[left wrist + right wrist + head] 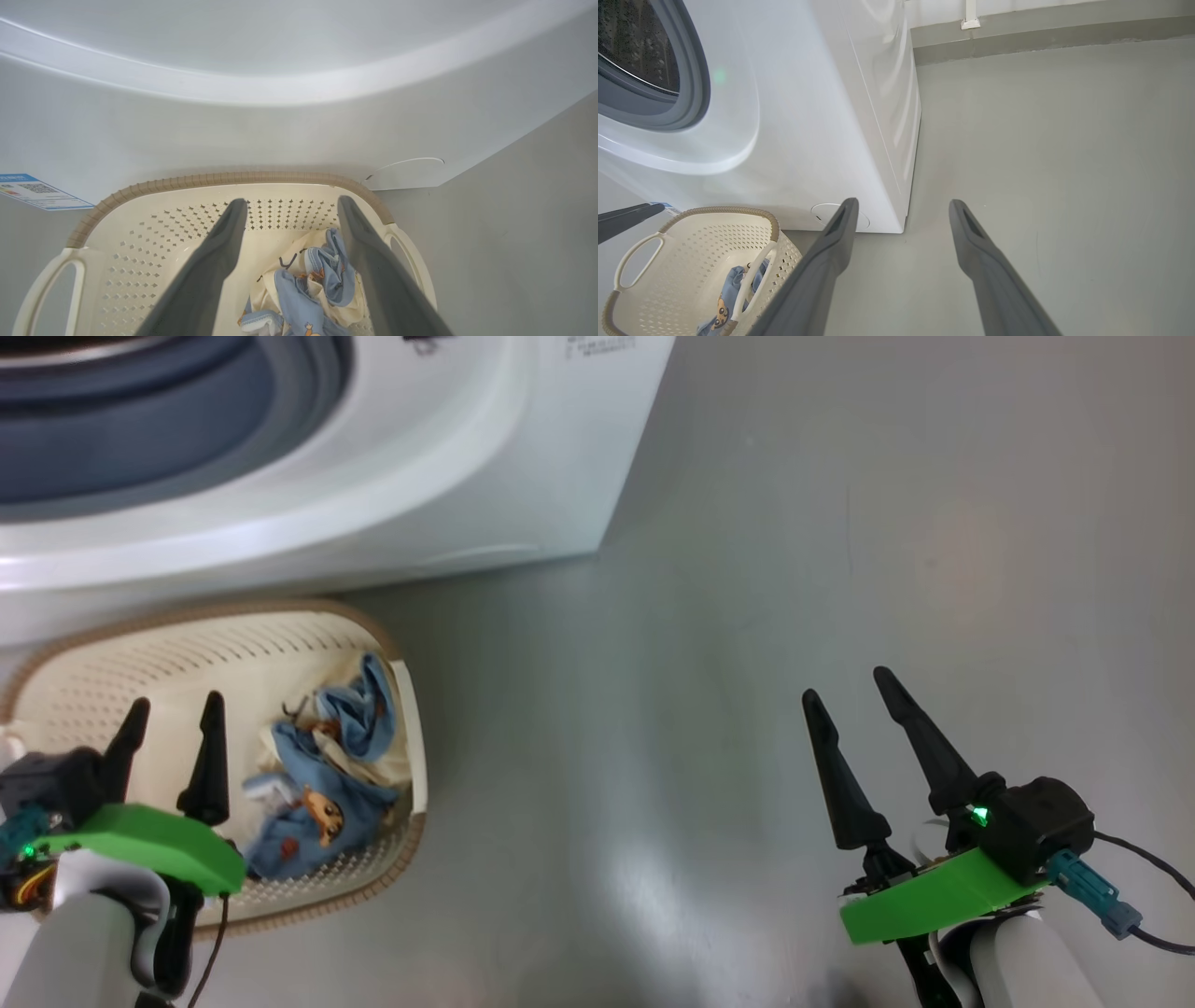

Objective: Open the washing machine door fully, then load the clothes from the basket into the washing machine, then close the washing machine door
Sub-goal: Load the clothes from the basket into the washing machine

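The basket (187, 644) sits on the floor (747, 616) just in front of the washing machine (373, 476). Its long axis runs left to right along the machine's front panel, and its far rim is just beside the base; whether they touch cannot be told. The clothes (317, 793) lie bunched in the basket's right end, the heap stretched from near to far, and the left half of the basket floor is bare. The left gripper (177, 700) hangs over the basket with its fingers spread wide and nothing between them, pointing toward the machine. The right gripper (845, 683) is well to the right over bare floor, likewise wide and empty. The machine's grey-blue gasket (140, 429) rings an uncovered opening. The floor to the right of the basket and machine is broad and unobstructed.
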Controlling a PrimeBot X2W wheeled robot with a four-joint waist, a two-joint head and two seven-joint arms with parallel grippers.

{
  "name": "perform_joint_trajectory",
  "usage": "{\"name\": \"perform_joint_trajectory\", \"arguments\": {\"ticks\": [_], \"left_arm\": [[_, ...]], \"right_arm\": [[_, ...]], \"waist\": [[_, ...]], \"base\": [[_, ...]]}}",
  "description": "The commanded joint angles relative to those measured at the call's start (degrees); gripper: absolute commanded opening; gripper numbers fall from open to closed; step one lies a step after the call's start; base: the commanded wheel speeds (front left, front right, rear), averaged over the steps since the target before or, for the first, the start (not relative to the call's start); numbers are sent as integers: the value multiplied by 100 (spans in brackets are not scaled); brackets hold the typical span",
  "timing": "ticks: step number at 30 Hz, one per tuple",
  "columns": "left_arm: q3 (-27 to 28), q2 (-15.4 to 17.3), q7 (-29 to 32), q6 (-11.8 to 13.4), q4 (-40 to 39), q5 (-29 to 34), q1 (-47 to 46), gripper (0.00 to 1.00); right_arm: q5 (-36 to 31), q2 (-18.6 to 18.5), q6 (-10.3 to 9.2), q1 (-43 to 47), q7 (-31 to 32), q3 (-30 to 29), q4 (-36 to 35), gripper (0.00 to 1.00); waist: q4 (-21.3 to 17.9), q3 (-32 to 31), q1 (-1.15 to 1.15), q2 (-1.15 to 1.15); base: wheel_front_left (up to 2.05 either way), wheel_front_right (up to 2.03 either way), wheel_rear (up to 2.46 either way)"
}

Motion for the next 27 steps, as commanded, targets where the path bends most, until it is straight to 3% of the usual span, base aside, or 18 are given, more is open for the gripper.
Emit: {"name": "perform_joint_trajectory", "arguments": {"ticks": [1,11,27], "left_arm": [[80,242,-22,-8,39,-96,-90,100],[-1104,576,325,-8,1217,-1173,-859,100],[-2321,1012,780,-9,1780,-2513,-1600,100]], "right_arm": [[-30,12,9,-17,-28,133,-140,100],[-71,12,9,-75,-28,109,-224,100],[-38,12,9,-176,-28,105,-295,100]], "waist": [[-91,373,0,0],[-85,842,0,0],[-162,1319,0,0]], "base": [[0,0,0],[0,0,0],[0,0,0]]}}
